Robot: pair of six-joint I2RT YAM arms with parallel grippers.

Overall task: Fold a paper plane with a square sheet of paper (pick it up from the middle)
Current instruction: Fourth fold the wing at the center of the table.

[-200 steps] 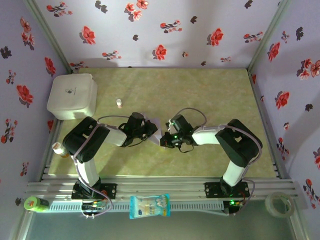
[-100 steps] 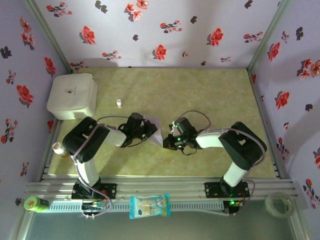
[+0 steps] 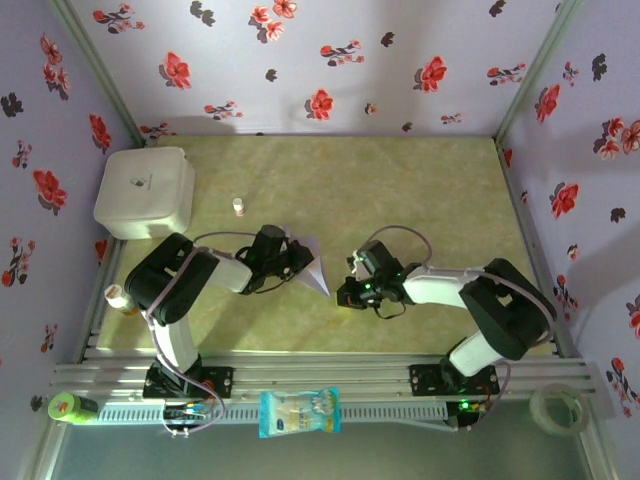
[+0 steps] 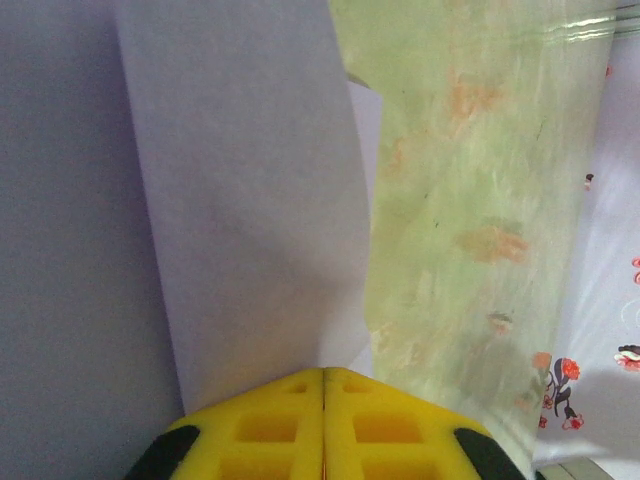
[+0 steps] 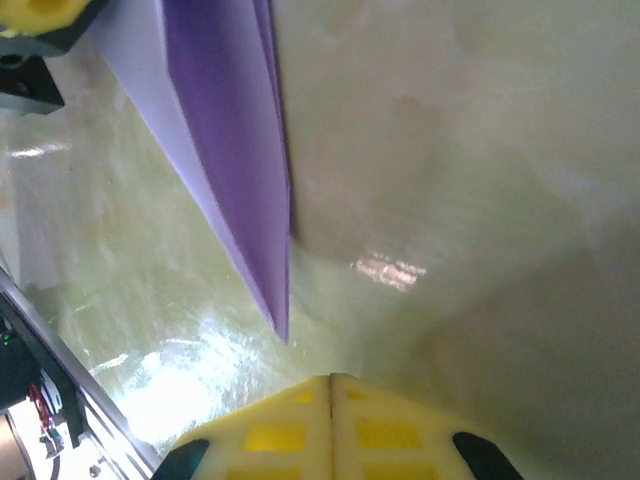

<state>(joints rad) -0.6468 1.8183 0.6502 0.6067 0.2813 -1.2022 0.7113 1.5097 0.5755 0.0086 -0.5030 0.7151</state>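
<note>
Currently the step in hand is, by my judgement, sharpening the creases of the paper plane (image 3: 313, 262), which already looks folded into a slim dart.

1. Hold. My left claw (image 3: 299, 262) is clamped flat on the wide tail end of the plane. In the left wrist view its yellow fingers (image 4: 300, 395) meet, and the lilac paper runs out from between them toward 12 o'clock. A firm, level grip here prevents the layers from sliding.

2. Press. My right claw (image 3: 346, 294) is fully closed and holds nothing. It sits just beside the sharp tip, at about 3 o'clock of it, apart from the paper. In the right wrist view the tip points toward 6 o'clock at my closed fingers (image 5: 300, 400), with bare table between. I judge that the closed fingertips should land on the centre crease behind the tip, not on the tip itself, and stroke toward the tail. Light pressure is advised, since thin paper will likely buckle.

3. Position. The plane is near the middle of the table (image 3: 430, 190), nose toward 5 o'clock. Whether the tip touches the surface I cannot tell.

4. Pose. My left arm rises from its base at 7 o'clock, folds low, and its forearm runs toward 3 o'clock. My right arm mirrors it from 5 o'clock, forearm toward 9 o'clock, wrist low.
</note>
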